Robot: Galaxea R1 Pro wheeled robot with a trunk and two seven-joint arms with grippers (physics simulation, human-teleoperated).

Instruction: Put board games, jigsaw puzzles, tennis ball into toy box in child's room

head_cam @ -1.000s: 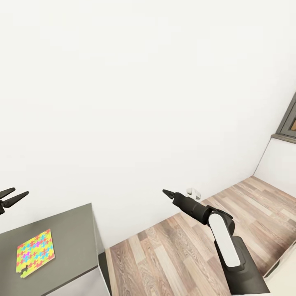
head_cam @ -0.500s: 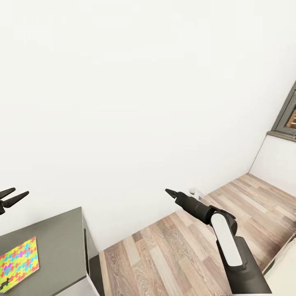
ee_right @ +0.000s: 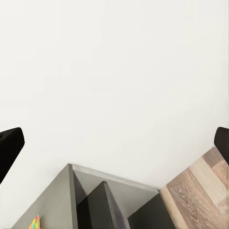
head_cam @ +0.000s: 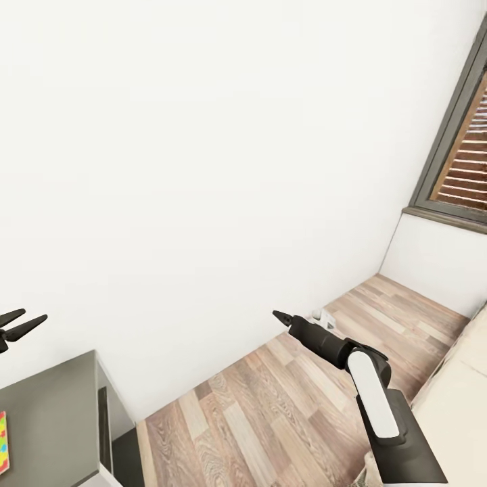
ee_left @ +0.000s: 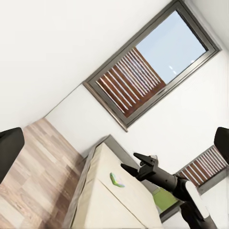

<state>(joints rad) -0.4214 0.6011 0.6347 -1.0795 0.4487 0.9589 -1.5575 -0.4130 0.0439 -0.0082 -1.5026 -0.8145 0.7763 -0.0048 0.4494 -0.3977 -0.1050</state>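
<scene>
I'm between pickups, both hands empty: left gripper (head_cam: pixel 15 326) and right gripper (ee_left: pixel 136 164) spread wide. The bed (ee_left: pixel 102 195) with a board game (ee_left: pixel 116 180) on it comes next, so I must drive closer.

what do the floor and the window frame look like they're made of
The floor looks like wood planks or wood-look laminate: long brown-grey boards with grain and seams, matte finish. The window frame is smooth dark grey, probably painted metal or plastic; the render leaves that open. The slats behind it look like brown wood.
</scene>
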